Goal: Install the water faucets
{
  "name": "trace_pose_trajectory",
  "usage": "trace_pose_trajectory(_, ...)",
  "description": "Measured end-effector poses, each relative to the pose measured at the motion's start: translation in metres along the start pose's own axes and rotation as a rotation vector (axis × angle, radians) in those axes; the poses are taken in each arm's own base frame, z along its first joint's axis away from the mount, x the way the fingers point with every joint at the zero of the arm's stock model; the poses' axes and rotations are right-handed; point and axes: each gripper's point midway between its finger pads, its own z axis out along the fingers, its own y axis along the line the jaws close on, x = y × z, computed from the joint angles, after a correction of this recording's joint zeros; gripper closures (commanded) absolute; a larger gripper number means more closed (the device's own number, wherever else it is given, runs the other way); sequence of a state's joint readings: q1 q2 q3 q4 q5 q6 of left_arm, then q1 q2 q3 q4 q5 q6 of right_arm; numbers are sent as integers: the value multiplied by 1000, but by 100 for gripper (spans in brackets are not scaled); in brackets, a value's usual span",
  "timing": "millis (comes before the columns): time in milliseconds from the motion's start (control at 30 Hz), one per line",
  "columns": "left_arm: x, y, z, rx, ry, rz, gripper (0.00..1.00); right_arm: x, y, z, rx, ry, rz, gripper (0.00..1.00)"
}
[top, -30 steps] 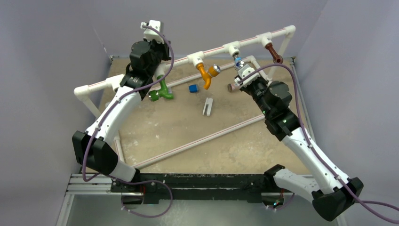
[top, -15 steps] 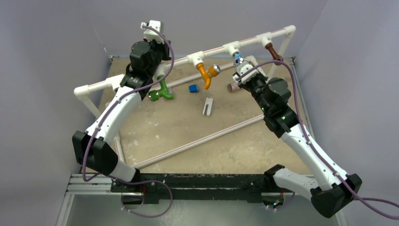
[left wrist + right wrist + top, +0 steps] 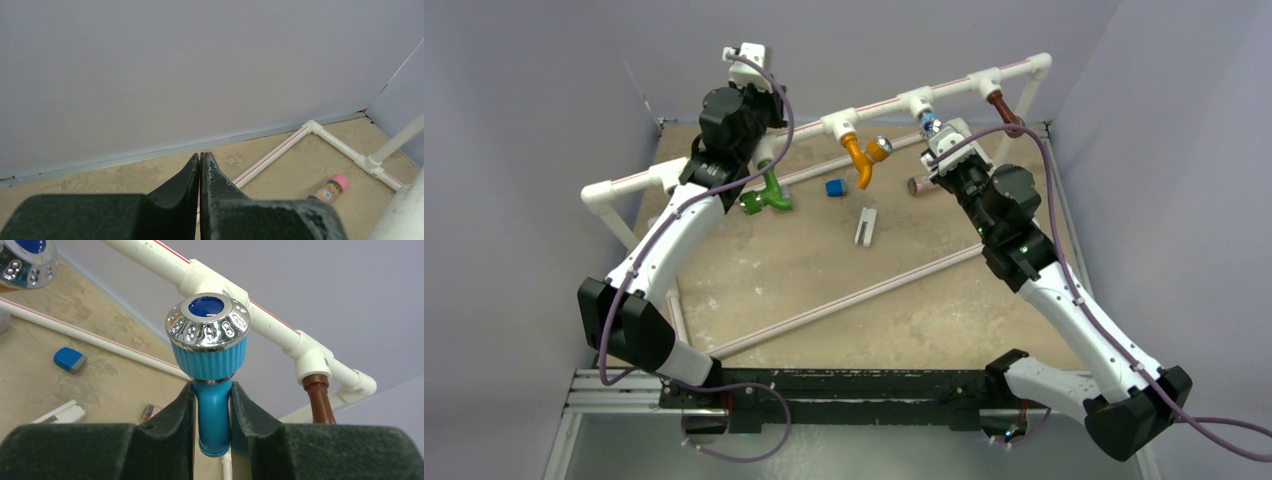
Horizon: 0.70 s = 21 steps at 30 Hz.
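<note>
My right gripper is shut on the neck of the blue faucet, whose silver knob points up just below an empty white tee. In the top view the blue faucet sits right under that tee. The orange faucet hangs from the middle tee, and the brown faucet from the right tee; the brown one also shows in the right wrist view. The green faucet sits below my left wrist. My left gripper is shut and empty, facing the back wall.
A small blue cube, a white bracket piece and a brown cylinder with a pink cap lie on the sandy floor. White pipes frame the area, and one pipe runs diagonally across the floor. Walls stand close at the back and on the right.
My right gripper has carried the blue faucet a little up and back, closer to the empty tee. The left arm has not moved.
</note>
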State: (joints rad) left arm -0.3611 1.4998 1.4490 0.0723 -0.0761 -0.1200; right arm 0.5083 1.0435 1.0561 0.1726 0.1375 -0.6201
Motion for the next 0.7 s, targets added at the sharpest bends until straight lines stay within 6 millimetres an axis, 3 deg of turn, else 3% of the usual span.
trace_pose_trajectory(267, -1, 1, 1, -2, -5, 3, 100, -2, 6, 4, 15, -18, 168, 100)
trace_pose_trajectory(700, -2, 2, 2, -3, -10, 7, 100, -7, 13, 6, 70, -50, 644, 100)
